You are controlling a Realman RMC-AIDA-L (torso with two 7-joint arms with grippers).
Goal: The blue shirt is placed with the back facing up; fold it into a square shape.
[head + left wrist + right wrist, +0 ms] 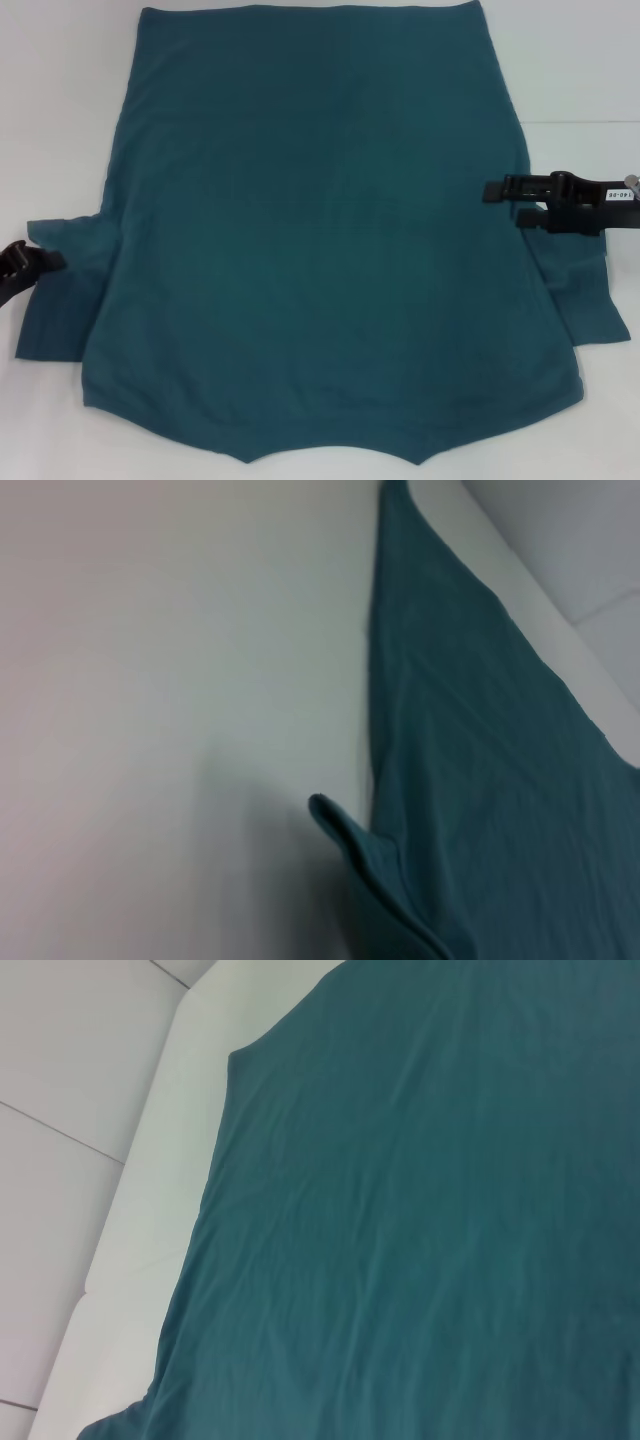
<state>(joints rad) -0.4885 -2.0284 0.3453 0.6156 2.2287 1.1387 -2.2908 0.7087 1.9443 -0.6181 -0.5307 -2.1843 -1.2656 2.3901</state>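
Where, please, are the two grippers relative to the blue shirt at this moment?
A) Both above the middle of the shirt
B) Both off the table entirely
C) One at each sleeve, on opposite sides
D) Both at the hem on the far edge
C: in the head view the left gripper sits at the left sleeve and the right gripper at the right sleeve of the blue shirt, which lies flat and unfolded.

The blue shirt (320, 250) is seen as soft matt cloth, plain teal, faintly creased, with a fine knit look in the right wrist view. The table (60, 120) is shown as smooth white, slightly glossy. The grippers, left (45, 262) and right (500, 203), are made of black, dull-sheened plastic.
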